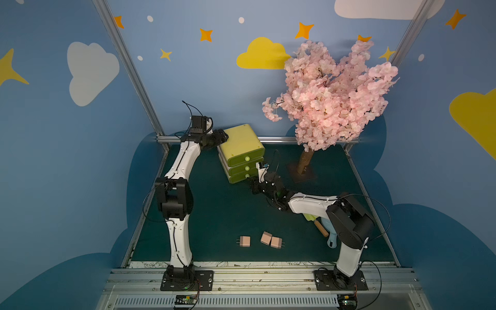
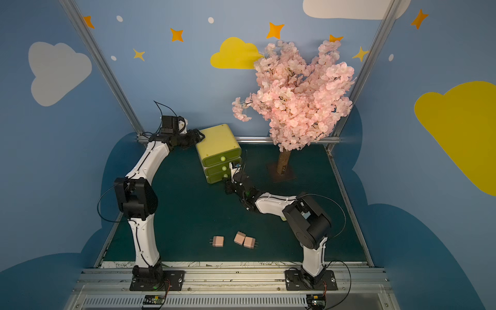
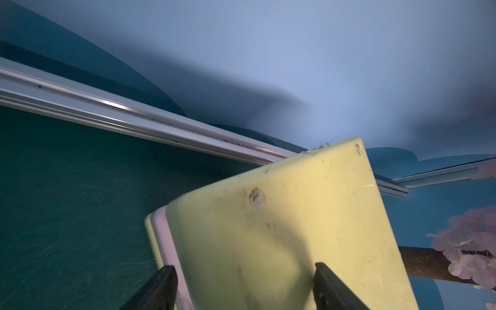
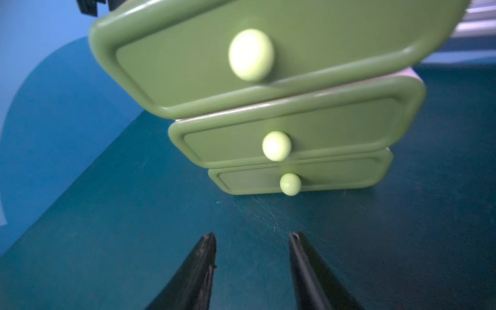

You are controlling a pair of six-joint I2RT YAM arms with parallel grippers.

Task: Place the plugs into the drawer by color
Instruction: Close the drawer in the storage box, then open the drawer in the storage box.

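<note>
Three pink plugs (image 1: 244, 241) (image 1: 266, 238) (image 1: 276, 242) lie on the green mat near its front edge, also seen in a top view (image 2: 218, 241). The yellow-green drawer (image 1: 243, 145) (image 2: 218, 145) stands at the back with three fronts and pale knobs. My left gripper (image 1: 224, 135) (image 3: 244, 268) is open by the drawer (image 3: 268, 228) at its top back corner, its fingers wide apart. My right gripper (image 1: 251, 183) (image 4: 252, 236) is open and empty, low over the mat, just in front of the lowest knob (image 4: 290, 183). All three fronts look closed; the top one looks skewed.
A pink blossom tree (image 1: 330, 94) on a brown base (image 1: 303, 174) stands right of the drawer. A blue dustpan (image 1: 331, 236) and a wooden-handled trowel (image 1: 320, 228) lie under the right arm. A metal rail (image 1: 295, 139) runs along the mat's back edge.
</note>
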